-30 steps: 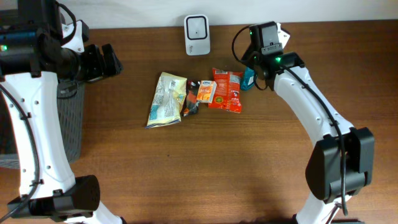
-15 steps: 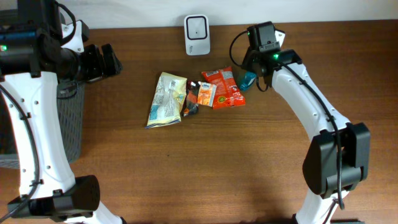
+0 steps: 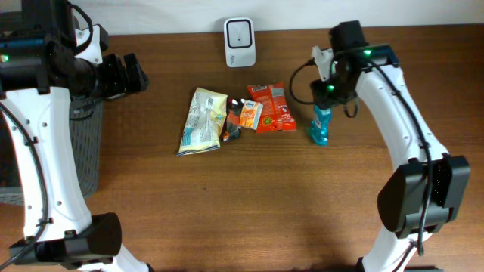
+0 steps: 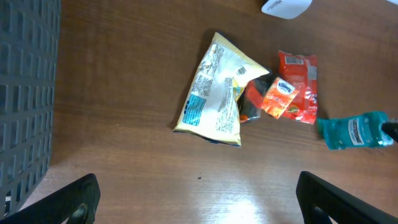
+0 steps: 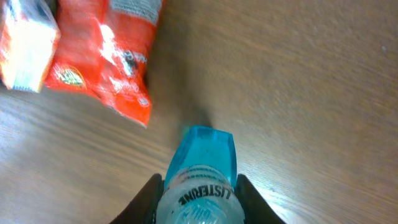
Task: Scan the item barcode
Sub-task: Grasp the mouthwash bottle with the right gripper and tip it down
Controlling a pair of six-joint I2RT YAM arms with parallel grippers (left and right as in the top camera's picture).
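Jaws of left gripper (image 3: 138, 74) spread, idle, far left. Scanner (image 3: 240, 32) at far edge, centre. Right gripper (image 3: 325, 100) clenched on blue mouthwash bottle (image 3: 321, 127), just right of snack packets (image 3: 240, 115). Step: item grasped. Next, likely: set bottle back down and let go.

I see a brown wooden table (image 3: 249, 204) with a small white box-shaped scanner (image 3: 240, 32) at the middle of its back edge. In front of the scanner lies a cluster. A pale crinkled plastic snack bag (image 3: 203, 121) is on the left and a red foil pouch (image 3: 272, 107) on the right. Between them, a small orange packet (image 3: 250, 113) overlaps the pouch's left edge and a dark little wrapper (image 3: 232, 125) touches the bag. Right of the pouch and apart from it, a teal plastic mouthwash bottle (image 3: 321, 125) sits between the fingers of the right gripper (image 5: 199, 199), free end toward the front edge. Can't tell if it touches the table. A dark mesh basket (image 3: 87, 151) stands far left, well apart from the cluster.
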